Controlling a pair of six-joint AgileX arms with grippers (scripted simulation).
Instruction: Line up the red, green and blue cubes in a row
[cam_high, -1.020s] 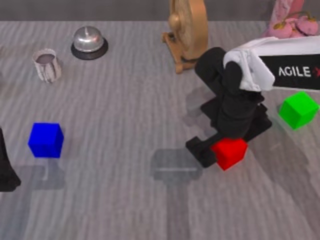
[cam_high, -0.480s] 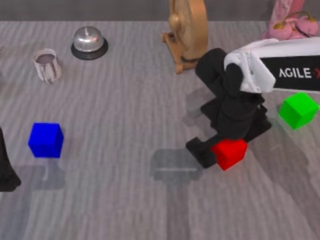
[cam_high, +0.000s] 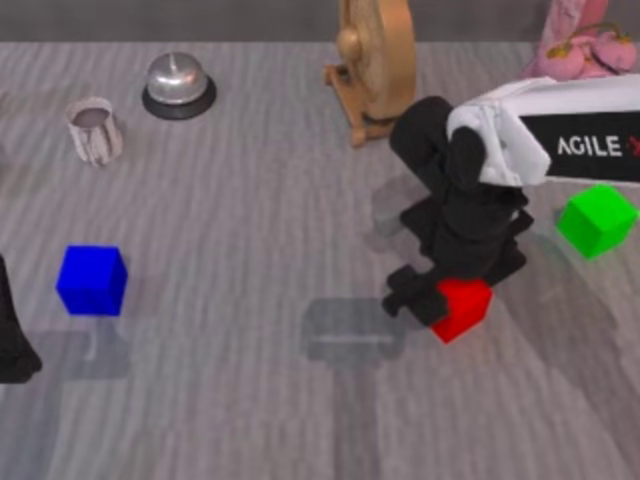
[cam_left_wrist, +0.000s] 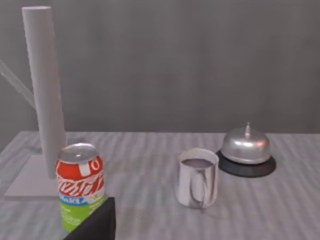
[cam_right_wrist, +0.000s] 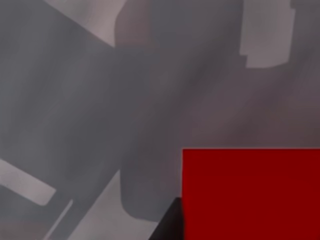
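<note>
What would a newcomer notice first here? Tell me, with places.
The right gripper is closed on the red cube, right of the table's centre. The green cube sits near the right edge and the blue cube far left. The left gripper is parked at the left edge.

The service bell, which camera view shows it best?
The left wrist view: the service bell appears side-on, its dome, button and black base unobstructed. The top view shows it from above, farther off near the table's back. The right wrist view doesn't show it.
</note>
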